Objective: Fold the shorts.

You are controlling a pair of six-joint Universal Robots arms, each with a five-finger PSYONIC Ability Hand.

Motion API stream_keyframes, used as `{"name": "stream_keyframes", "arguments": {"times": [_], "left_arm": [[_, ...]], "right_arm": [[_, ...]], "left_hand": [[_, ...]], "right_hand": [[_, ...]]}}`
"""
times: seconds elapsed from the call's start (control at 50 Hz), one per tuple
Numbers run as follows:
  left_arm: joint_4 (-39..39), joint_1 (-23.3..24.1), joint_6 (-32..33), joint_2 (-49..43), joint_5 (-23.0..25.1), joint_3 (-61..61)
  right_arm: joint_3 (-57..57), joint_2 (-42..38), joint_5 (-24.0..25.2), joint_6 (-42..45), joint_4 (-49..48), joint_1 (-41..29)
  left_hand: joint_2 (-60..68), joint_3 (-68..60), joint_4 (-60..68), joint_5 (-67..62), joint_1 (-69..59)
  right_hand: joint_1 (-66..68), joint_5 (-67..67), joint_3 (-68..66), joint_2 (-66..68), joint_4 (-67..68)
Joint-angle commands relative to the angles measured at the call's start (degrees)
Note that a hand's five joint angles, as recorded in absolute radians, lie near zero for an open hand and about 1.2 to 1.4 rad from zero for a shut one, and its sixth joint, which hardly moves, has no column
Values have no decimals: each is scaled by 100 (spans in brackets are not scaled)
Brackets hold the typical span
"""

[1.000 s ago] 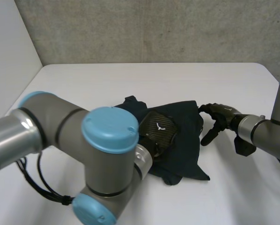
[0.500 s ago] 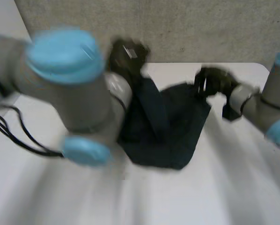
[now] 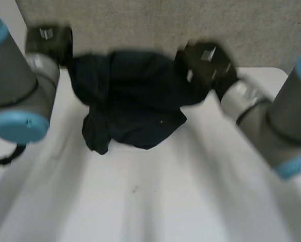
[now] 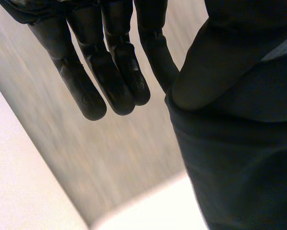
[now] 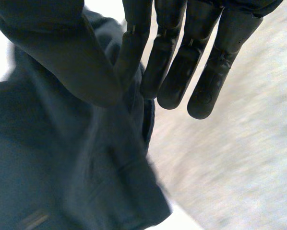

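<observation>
Over the table's (image 3: 140,201) far side the shorts (image 3: 135,101) hang limp, soft and light I'd say, the left hand (image 3: 47,40) and right hand (image 3: 206,60) each pinching an upper corner under its thumb; sensible holds.

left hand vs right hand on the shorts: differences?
Left hand pinches the shorts at their left end; right hand pinches the right end. In the head view the left hand sits higher than the right hand, and cloth droops lower nearer the left hand than the right hand. Shared: both pinch cloth between thumb and straight fingers.
</observation>
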State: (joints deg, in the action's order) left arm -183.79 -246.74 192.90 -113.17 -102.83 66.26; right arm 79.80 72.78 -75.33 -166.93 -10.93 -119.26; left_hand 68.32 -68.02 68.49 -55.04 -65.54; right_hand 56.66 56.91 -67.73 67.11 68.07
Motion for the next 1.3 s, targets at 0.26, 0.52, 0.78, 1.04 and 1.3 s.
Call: {"name": "stream_keyframes", "arguments": {"times": [0.26,0.52,0.78,1.04,1.3], "left_arm": [[-16,-506,-218,909,501,2778],[-658,-462,-43,2940,1485,4526],[-1326,47,1109,2608,1679,5741],[-1388,-14,1180,1298,1670,5468],[-1388,-655,1197,840,1345,4853]], "right_arm": [[1521,-63,308,1427,-5,-502],[1503,325,-334,-32,126,-125],[529,-1019,343,652,1234,-142],[-430,-2145,299,803,1208,-177],[-1291,-2857,185,873,1208,-186]], "left_hand": [[-5407,5376,-5424,5079,5129],[-4869,4839,-4887,4541,4592],[-3878,3847,-3895,3550,3600],[-3117,3087,-3134,2789,2840],[-3573,3543,-3591,3245,3296]], "right_hand": [[-3682,-4706,4789,-4727,-4823],[-3699,-4724,4806,-4744,-4840],[-2859,-3884,3966,-3904,-4000],[-2421,-3445,3528,-3465,-3562],[-2220,-3244,3327,-3264,-3360]]}}
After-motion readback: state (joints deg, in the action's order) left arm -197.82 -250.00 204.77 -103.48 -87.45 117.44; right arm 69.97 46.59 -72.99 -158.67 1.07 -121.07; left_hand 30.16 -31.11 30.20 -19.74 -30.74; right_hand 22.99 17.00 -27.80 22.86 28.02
